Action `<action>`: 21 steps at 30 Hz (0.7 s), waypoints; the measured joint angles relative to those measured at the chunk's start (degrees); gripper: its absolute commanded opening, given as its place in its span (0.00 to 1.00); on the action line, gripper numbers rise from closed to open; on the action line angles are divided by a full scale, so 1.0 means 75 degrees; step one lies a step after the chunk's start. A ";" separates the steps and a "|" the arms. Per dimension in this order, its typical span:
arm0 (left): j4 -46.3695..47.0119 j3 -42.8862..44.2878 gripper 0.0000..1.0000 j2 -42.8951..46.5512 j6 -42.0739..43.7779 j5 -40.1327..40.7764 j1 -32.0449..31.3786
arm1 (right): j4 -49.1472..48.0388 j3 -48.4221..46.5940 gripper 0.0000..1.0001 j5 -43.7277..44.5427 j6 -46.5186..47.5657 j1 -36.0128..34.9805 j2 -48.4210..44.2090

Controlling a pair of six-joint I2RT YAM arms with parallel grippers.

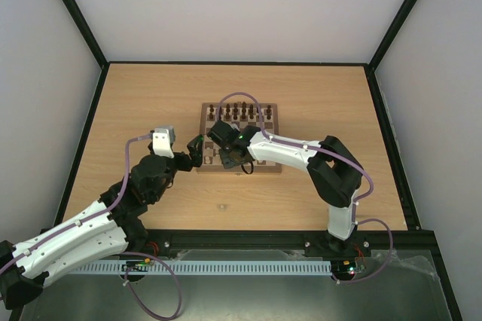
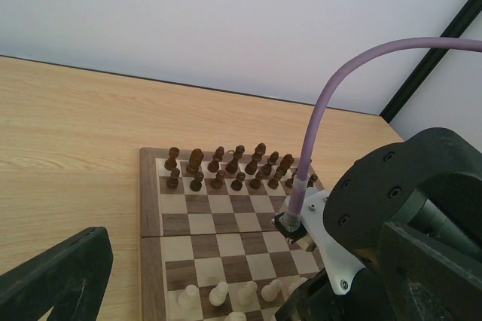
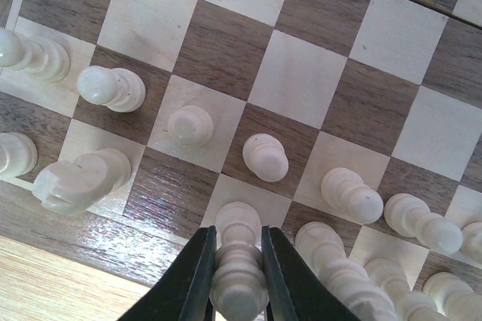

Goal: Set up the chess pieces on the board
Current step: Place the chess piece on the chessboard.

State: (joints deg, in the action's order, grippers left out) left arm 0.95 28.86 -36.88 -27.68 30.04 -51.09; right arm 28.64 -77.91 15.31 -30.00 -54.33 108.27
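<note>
Here the right tool (image 3: 239,235) is clamped on one of the cream chess pieces (image 3: 239,285), a turned piece with stacked collars. Its fingers (image 3: 197,276) press on either side of the stem. The piece's long axis runs straight up between the jaws toward the wrist, so it hangs roughly upright over the nearest row of the board (image 2: 149,200). The pale square it seems meant for lies directly beneath it. Whether its base already touches the wood I cannot tell.

That vertical line-up is what the coming move turns on. It looks like a short straight lowering and a release, with no sideways travel needed. The margin is thin. A taller cream piece (image 3: 325,247) stands just beside the right finger, and a rook (image 3: 79,179) sits on the near row to the left. Cream pawns (image 3: 265,157) fill the row just beyond.

The dark pieces (image 2: 226,166) stand in two rows at the far side of the board.

The left tool (image 1: 196,151) hovers over the counter (image 1: 135,102), just off the board's left edge. Its fingers look apart and hold nothing. It is near the same corner, but the right arm already has the piece, so this placement is the right arm's job.
</note>
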 measured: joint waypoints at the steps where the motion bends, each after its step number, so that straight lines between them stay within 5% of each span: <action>1: 0.0000 0.0000 0.99 -0.0006 0.0000 0.0000 0.0000 | 0.0000 0.0000 0.18 -0.0003 0.0003 0.0000 0.0000; 21: 0.0000 0.0000 0.99 -0.0035 0.0000 0.0003 0.0000 | 0.0026 0.0058 0.38 -0.0052 -0.0020 -0.0003 -0.0501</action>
State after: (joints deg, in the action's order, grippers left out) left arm 0.95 28.86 -37.15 -27.68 30.06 -51.09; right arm 28.84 -77.47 14.92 -30.15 -54.35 104.51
